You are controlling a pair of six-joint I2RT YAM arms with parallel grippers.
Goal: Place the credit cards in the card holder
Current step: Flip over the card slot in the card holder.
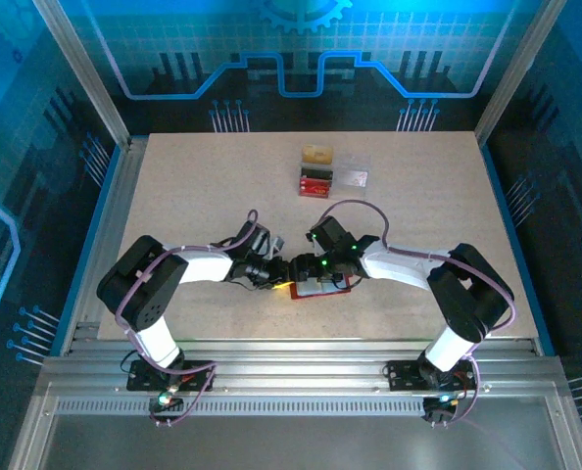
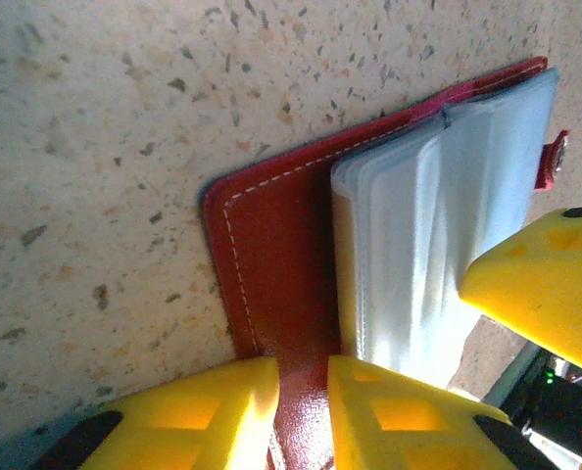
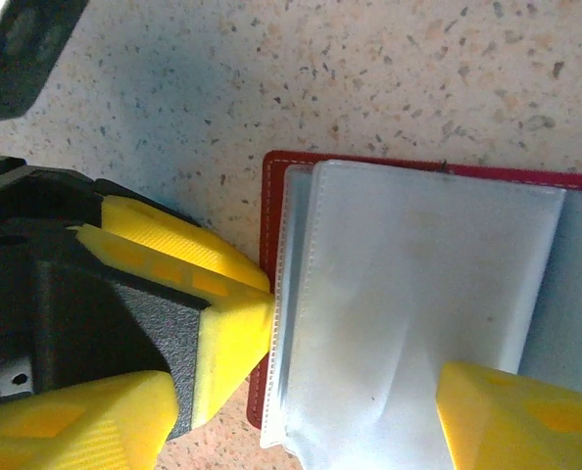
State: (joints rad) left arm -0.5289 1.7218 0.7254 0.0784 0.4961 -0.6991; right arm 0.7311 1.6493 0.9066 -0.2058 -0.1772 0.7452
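The card holder (image 1: pixel 341 288) lies open and flat on the table between the two arms. It is dark red leather (image 2: pixel 281 255) with white stitching, and a stack of clear plastic sleeves (image 3: pixel 418 294) fans over it. My left gripper (image 2: pixel 303 367) has its yellow tips slightly apart over the cover's left edge (image 3: pixel 271 196), with red leather showing in the narrow gap. My right gripper (image 3: pixel 306 382) stands open wide, one finger beside the card holder and the other over the sleeves. The credit cards are hidden; I cannot tell whether any sit inside the sleeves.
At the back of the table are a small tan block (image 1: pixel 317 154), dark red ribbed pieces (image 1: pixel 315 182) and a clear plastic box (image 1: pixel 351 178). The two grippers (image 1: pixel 301 274) nearly touch over the wallet. A metal frame rims the speckled tabletop (image 1: pixel 193 196).
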